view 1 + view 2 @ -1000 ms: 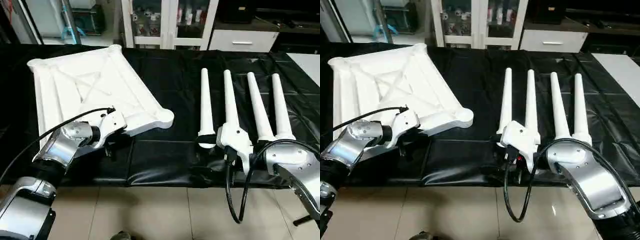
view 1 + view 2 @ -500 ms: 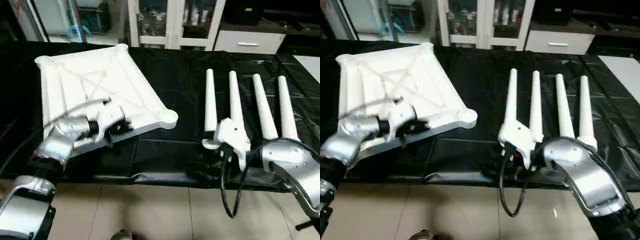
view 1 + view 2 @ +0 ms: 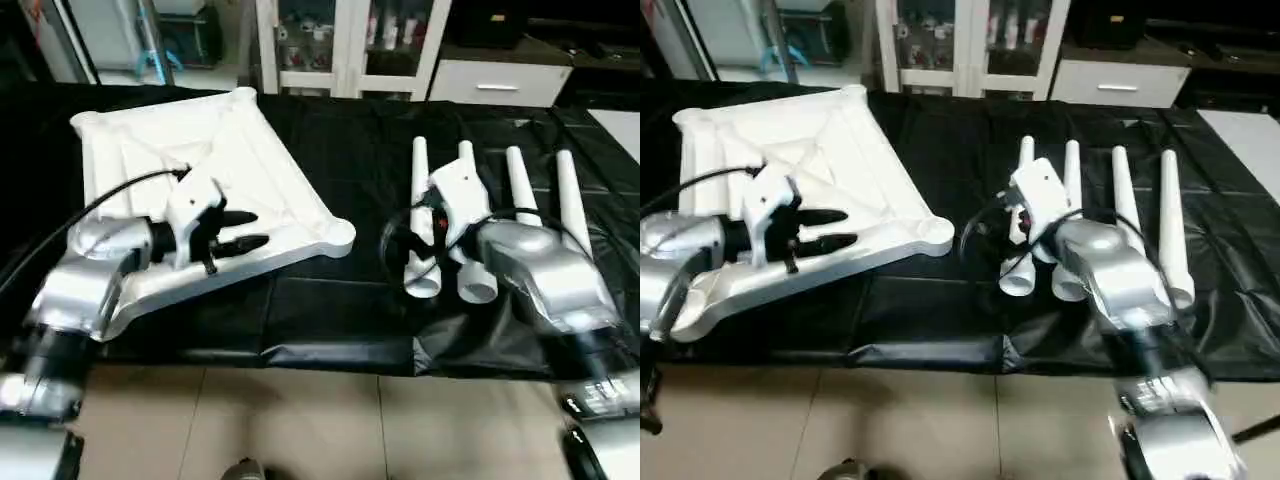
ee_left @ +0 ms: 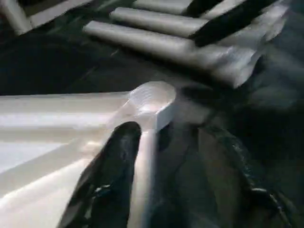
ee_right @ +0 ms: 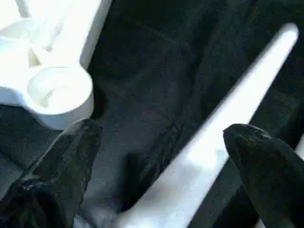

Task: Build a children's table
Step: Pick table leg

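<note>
The white tabletop lies ribbed side up at the left of the black-covered work table. My left gripper is open at its near edge. One finger rests over the rim, just short of a round corner socket. Several white tapered legs lie side by side on the right, thick ends towards me. My right gripper hangs open over the leftmost leg, which runs between its fingers. That same corner socket lies beside it.
The black cover wrinkles near the table's front edge, with tiled floor below. White cabinets and a white drawer unit stand behind the table. Cables loop from both wrists.
My left gripper has risen at the tabletop's near edge. My right arm has swung forward and left over the thick ends of the legs.
</note>
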Available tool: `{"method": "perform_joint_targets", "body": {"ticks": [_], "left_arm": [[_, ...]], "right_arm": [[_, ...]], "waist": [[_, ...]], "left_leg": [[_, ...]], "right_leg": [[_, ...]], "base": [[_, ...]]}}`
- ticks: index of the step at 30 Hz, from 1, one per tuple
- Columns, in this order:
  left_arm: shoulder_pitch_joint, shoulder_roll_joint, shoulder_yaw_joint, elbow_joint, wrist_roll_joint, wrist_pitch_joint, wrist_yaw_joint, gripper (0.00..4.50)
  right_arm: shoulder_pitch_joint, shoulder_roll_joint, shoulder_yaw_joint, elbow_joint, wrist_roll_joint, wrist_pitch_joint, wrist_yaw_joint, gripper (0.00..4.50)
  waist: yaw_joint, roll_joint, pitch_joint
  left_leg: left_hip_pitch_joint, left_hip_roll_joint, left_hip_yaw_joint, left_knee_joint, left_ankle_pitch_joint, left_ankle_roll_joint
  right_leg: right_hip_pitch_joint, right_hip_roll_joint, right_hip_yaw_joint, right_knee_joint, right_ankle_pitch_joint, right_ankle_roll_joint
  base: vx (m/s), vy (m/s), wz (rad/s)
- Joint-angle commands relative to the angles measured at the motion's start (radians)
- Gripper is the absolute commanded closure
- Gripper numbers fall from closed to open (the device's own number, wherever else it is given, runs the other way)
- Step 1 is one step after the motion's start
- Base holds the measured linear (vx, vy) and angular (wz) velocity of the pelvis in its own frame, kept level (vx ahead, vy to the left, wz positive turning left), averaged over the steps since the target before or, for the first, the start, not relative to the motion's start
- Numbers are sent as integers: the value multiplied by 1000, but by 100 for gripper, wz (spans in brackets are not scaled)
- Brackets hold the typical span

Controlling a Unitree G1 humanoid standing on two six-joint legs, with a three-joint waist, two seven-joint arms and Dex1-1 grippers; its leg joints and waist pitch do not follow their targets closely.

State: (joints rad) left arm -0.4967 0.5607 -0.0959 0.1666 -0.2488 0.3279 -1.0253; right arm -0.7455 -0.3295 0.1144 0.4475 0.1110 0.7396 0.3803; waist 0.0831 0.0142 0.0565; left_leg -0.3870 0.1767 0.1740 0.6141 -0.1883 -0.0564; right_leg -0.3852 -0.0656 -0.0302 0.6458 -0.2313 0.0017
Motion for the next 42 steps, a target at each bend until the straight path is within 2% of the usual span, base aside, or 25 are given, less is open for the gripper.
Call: {"method": "perform_joint_targets", "body": {"ticks": [1, 2, 3, 4, 5, 6, 10, 11, 12, 13, 14, 18, 19, 20, 22, 24, 28, 29, 31, 33, 35, 40, 41, 42], "left_arm": [[19, -4, -22, -122, -39, 68, 5, 179], [46, 4, -41, -184, -36, 96, 8, 179], [46, 4, -41, -184, -36, 96, 8, 165], [71, 9, -70, -247, -9, 108, 22, 158], [71, 9, -70, -247, -9, 108, 22, 158], [87, 7, -86, -291, 13, 120, 38, 145], [102, 4, -92, -331, 22, 140, 57, 117], [108, -5, -67, -360, -27, 177, 67, 104], [113, -2, -60, -381, -41, 198, 72, 91], [114, 0, -60, -385, -42, 201, 72, 83], [126, 18, -60, -418, -45, 224, 72, 78], [135, 31, -61, -441, -36, 234, 74, 45], [136, 33, -61, -444, -33, 234, 75, 37], [138, 34, -61, -449, -30, 234, 75, 18], [142, 41, -68, -475, -40, 258, 76, 12], [145, 44, -72, -487, -44, 268, 78, 0], [153, 50, -77, -515, -57, 288, 83, 0], [155, 50, -78, -522, -60, 293, 81, 0], [154, 49, -78, -526, -59, 297, 83, 0], [154, 48, -77, -528, -59, 299, 85, 0], [157, 39, -72, -531, -56, 303, 103, 0], [166, 30, -68, -532, -57, 313, 124, 0], [165, 24, -67, -527, -59, 313, 130, 0], [164, 22, -67, -524, -59, 314, 133, 0]], "right_arm": [[-58, 10, -41, 116, -2, 3, -45, 0], [-96, 27, -61, 191, -3, 8, -67, 0], [-96, 27, -61, 191, -3, 8, -67, 0], [-134, 42, -82, 276, -2, 5, -87, 0], [-134, 42, -82, 276, -2, 5, -87, 0], [-163, 51, -93, 346, -6, -8, -105, 0], [-190, 61, -99, 426, -4, -40, -104, 0], [-205, 74, -122, 486, 16, -53, -122, 0], [-217, 81, -136, 524, 24, -62, -132, 0], [-219, 82, -139, 532, 25, -65, -136, 0], [-235, 97, -179, 590, 46, -91, -154, 0], [-250, 111, -227, 638, 77, -95, -160, 0], [-252, 112, -234, 643, 83, -92, -160, 16], [-256, 116, -247, 656, 93, -87, -158, 33], [-266, 117, -268, 701, 103, -93, -154, 36], [-267, 116, -272, 717, 104, -95, -157, 70], [-275, 113, -286, 756, 99, -100, -160, 90], [-276, 111, -284, 763, 93, -98, -159, 113], [-277, 110, -281, 768, 89, -99, -156, 119], [-278, 109, -281, 771, 90, -100, -154, 147], [-283, 106, -281, 783, 81, -98, -153, 164], [-285, 101, -298, 796, 83, -100, -168, 206], [-284, 99, -304, 798, 87, -101, -174, 212], [-284, 98, -307, 799, 88, -101, -177, 212]], "waist": [[-8, 11, -72], [-6, 8, -70], [-8, 9, -69], [-7, 2, -68], [-7, 1, -70], [-6, -2, -70], [-5, 2, -69], [-6, 2, -70], [-7, -7, -72], [-8, -3, -71], [-9, -6, -69], [-14, -6, -70], [-15, -8, -69], [-14, -4, -70], [-14, -8, -69], [-15, -9, -68], [-17, -11, -67], [-18, -10, -68], [-20, -14, -68], [-21, -12, -68], [-23, -19, -68], [-25, -20, -68], [-25, -25, -67], [-24, -23, -68]], "left_leg": [[29, 46, -13, -76, -133, -78], [26, 45, -11, -75, -129, -73], [26, 43, -9, -76, -124, -66], [27, 42, -7, -76, -122, -61], [24, 43, -10, -76, -105, -55], [26, 44, -7, -75, -101, -52], [25, 43, -6, -75, -100, -58], [25, 43, -7, -75, -104, -61], [25, 44, -6, -74, -102, -60], [25, 44, -7, -74, -104, -58], [24, 44, -5, -74, -106, -57], [21, 42, -5, -73, -93, -45], [20, 42, -5, -73, -92, -43], [22, 43, -4, -72, -91, -41], [22, 44, -4, -73, -91, -38], [21, 44, -3, -73, -95, -40], [20, 44, -3, -74, -105, -43], [20, 44, -3, -73, -103, -45], [20, 43, -2, -73, -100, -44], [21, 43, -3, -73, -103, -45], [20, 44, -3, -73, -102, -42], [21, 45, -1, -72, -101, -40], [21, 45, -1, -73, -102, -40], [23, 45, -1, -72, -100, -41]], "right_leg": [[38, -72, 38, -58, 77, -280], [39, -68, 38, -58, 73, -276], [37, -63, 37, -58, 71, -266], [38, -61, 38, -62, 70, -258], [43, -65, 38, -57, 73, -256], [40, -64, 38, -61, 68, -248], [40, -62, 36, -60, 57, -242], [40, -62, 36, -59, 58, -242], [42, -67, 37, -56, 55, -252], [39, -66, 35, -58, 47, -255], [38, -62, 35, -59, 45, -253], [40, -62, 34, -57, 46, -246], [40, -62, 34, -58, 46, -246], [38, -62, 34, -58, 49, -248], [38, -62, 33, -57, 49, -252], [37, -62, 32, -58, 35, -254], [37, -63, 33, -60, 11, -250], [37, -63, 32, -59, 13, -250], [37, -62, 32, -60, 16, -250], [36, -62, 31, -59, 17, -250], [39, -63, 32, -59, 13, -249], [36, -61, 32, -60, 14, -248], [36, -61, 32, -61, 9, -246], [35, -62, 32, -60, 9, -246]], "base": [[0, 0, 0], [0, 0, 0], [0, 0, 0], [0, 0, 0], [0, 0, 0], [0, 0, 0], [0, 0, 0], [0, 0, 0], [0, 0, 0], [0, 0, 0], [0, 0, 0], [0, 0, 0], [0, 0, 0], [0, 0, 0], [0, 0, 0], [0, 0, 0], [0, 0, 0], [0, 0, 0], [0, 0, 0], [0, 0, 0], [0, 0, 0], [0, 0, 0], [0, 0, 0], [0, 0, 0]]}}
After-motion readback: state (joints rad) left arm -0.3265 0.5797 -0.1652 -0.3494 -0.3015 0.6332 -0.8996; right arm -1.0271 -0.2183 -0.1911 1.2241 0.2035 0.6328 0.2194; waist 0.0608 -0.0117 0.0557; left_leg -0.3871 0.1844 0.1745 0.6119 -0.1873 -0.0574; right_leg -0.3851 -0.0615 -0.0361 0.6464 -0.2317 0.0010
